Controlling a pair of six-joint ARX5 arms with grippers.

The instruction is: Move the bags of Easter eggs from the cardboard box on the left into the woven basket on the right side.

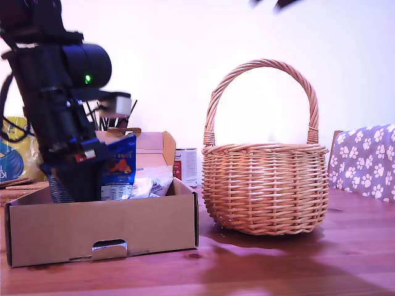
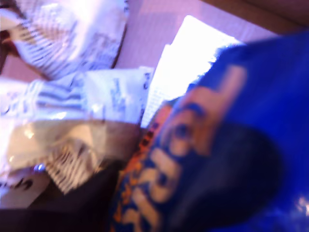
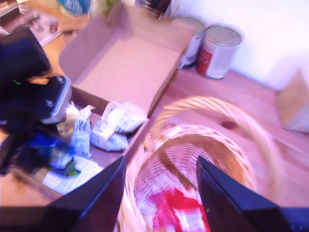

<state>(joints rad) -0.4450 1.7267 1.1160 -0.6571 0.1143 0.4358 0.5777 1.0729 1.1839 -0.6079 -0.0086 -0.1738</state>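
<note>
The cardboard box [image 1: 99, 228] stands at the exterior view's left, its lid flap [image 3: 125, 63] lying open behind it. My first gripper [image 1: 80, 176] reaches down into the box and is shut on the dark-blue bag of Easter eggs [image 1: 120, 163], which stands upright above the box wall and fills the first wrist view [image 2: 241, 145]. Crinkly white-silver bags [image 2: 72, 106] [image 3: 116, 125] lie on the box floor beside it. The woven basket [image 1: 265, 185] stands to the exterior view's right of the box. My second gripper [image 3: 161, 203] hangs open high above the basket rim [image 3: 217, 104].
A red-and-white packet [image 3: 174, 212] lies in the basket. Two tins [image 3: 219, 50] stand behind the box by the wall. A yellow-and-blue bag [image 1: 12, 154] sits at the exterior view's far left, a paw-print cushion [image 1: 364, 160] at its right. A white sheet [image 2: 193, 63] lies in the box.
</note>
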